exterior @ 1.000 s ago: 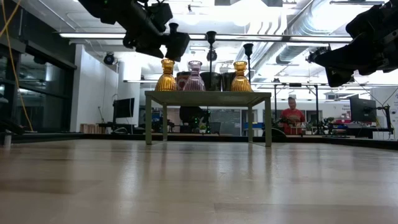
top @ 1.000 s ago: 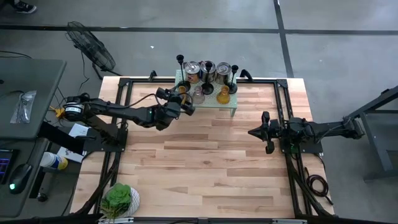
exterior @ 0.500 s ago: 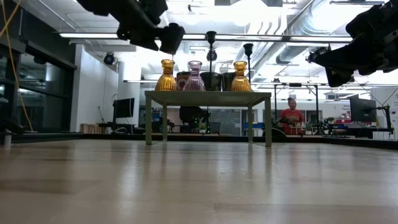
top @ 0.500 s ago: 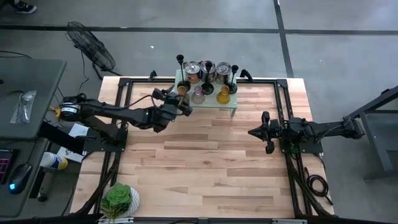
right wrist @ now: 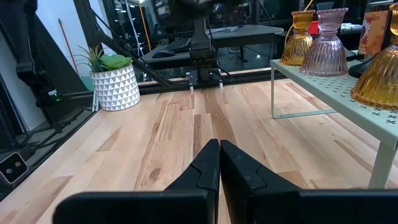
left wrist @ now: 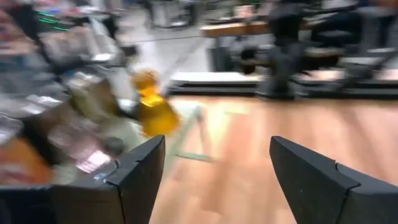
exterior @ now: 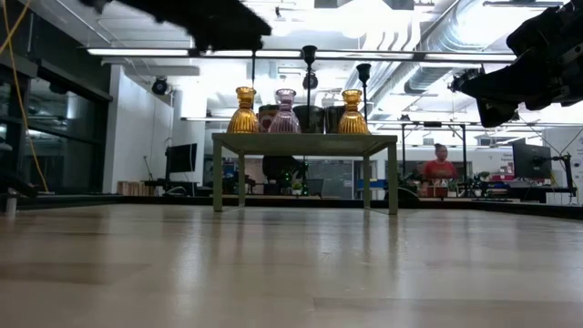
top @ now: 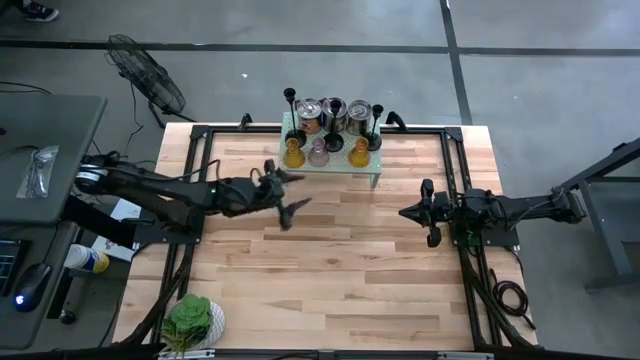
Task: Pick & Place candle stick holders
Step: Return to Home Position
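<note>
Withdrawn from the shelf [exterior: 305,139] since a second ago, the left gripper [top: 284,195] now hangs over bare table. Its fingers are spread wide and empty, which fits a retreat after release. Ahead of it and well apart, the shelf carries all six candle stick holders [exterior: 284,111], counted as two amber ones [top: 292,153], one pink one [top: 318,153] and three black ones [top: 333,141]. Far to its side, the right gripper [right wrist: 219,149] waits with fingers pressed together.

High view looks straight down on the table [top: 330,260], low view level across it; both share the shelf [exterior: 305,139].
</note>
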